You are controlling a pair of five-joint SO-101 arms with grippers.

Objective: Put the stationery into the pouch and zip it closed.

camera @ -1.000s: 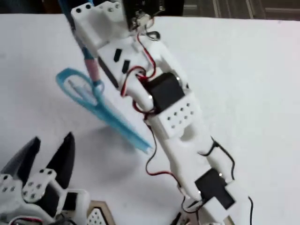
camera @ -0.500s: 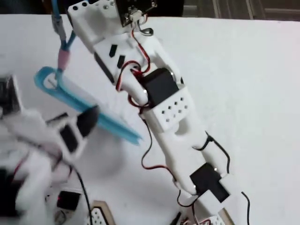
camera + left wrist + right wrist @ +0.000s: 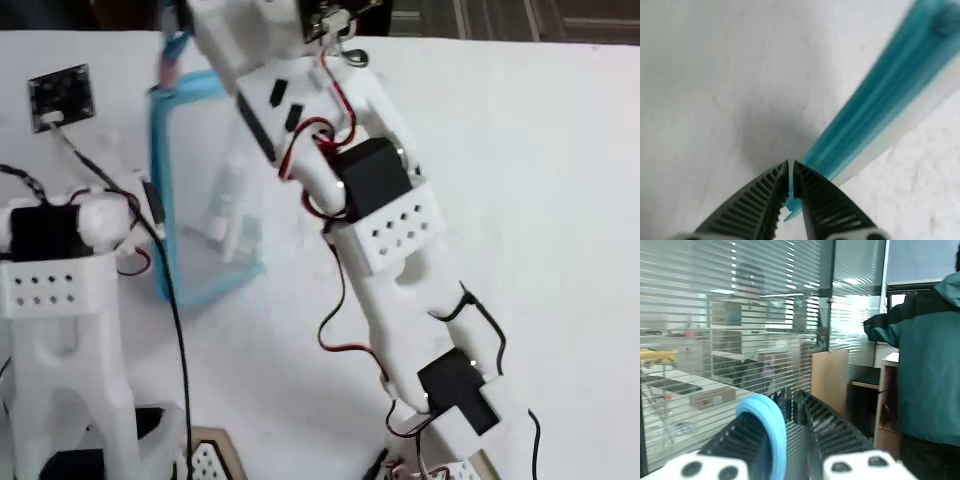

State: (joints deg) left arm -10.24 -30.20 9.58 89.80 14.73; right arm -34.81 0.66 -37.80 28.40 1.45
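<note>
The pouch [image 3: 205, 190] is held up over the desk [image 3: 520, 150], broad face to the high camera. Pale shapes show through its clear side, but whether they are all the stationery cannot be told. A pink-and-blue pull [image 3: 175, 55] runs from its top toward the right claw [image 3: 791, 395]. That claw's fingers stand almost together with a blue loop against one of them, so I judge the pull is gripped there. The left claw [image 3: 790, 165] is shut with nothing between its fingers, in front of the pouch's blue edge, on the side toward its own arm. That is the change. A second ago the pouch dangled slanted and edge-on from the right arm alone, while the left claw sat wide open, low at the front of the desk. Half a second ago that arm was sweeping in, and now it is beside the pouch but has no hold. Once the pouch is held at two places the zip line can be kept taut, which looks like the set-up for sliding the pull along to close it. How far the zip is already shut does not show.
</note>
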